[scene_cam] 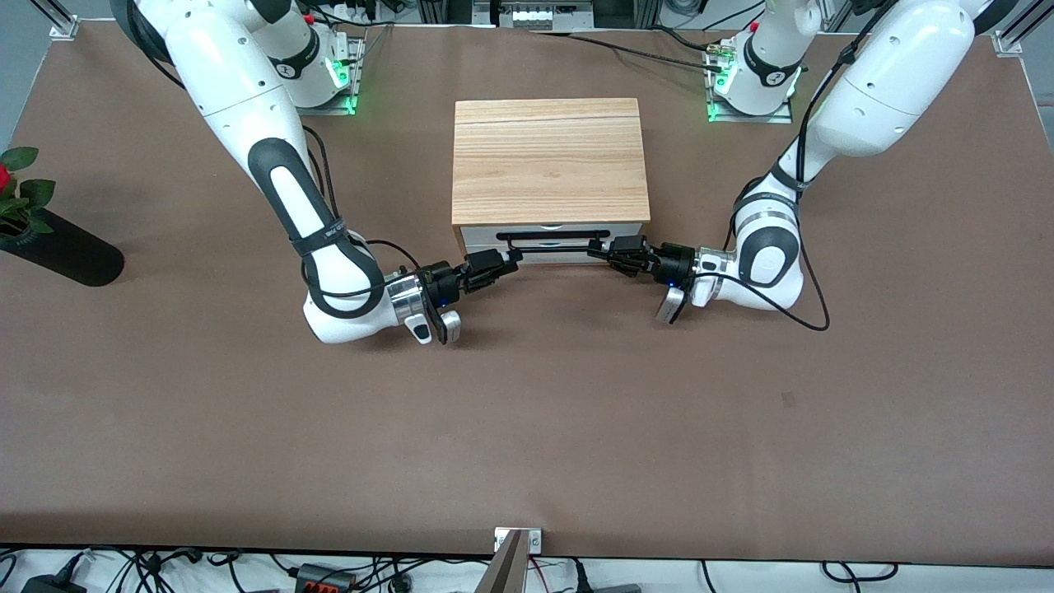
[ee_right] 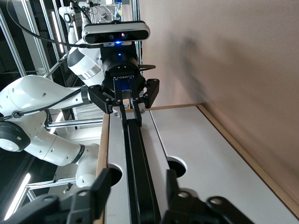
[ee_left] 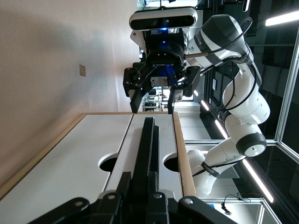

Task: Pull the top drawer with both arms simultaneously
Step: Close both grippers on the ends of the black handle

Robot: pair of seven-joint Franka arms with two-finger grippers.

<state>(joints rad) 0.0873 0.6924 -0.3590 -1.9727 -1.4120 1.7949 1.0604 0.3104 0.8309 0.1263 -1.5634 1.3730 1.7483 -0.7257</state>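
The top drawer (scene_cam: 478, 236) has a white front and sits under the wood top of the cabinet (scene_cam: 547, 156). Its front looks level with the second front. A long black bar handle (scene_cam: 552, 236) runs across it. My left gripper (scene_cam: 599, 247) is shut on the handle at the end toward the left arm. The left wrist view shows its fingers (ee_left: 124, 179) clamped on the bar (ee_left: 147, 140). My right gripper (scene_cam: 512, 257) is open at the handle's end toward the right arm. In the right wrist view (ee_right: 135, 186) its fingers (ee_right: 100, 184) stand apart on either side of the bar (ee_right: 135, 154).
The second white drawer front (scene_cam: 547, 257) lies below the top one. A black vase with a red flower (scene_cam: 58, 247) lies at the right arm's end of the table. A camera mount (scene_cam: 515, 560) stands at the table edge nearest the front camera.
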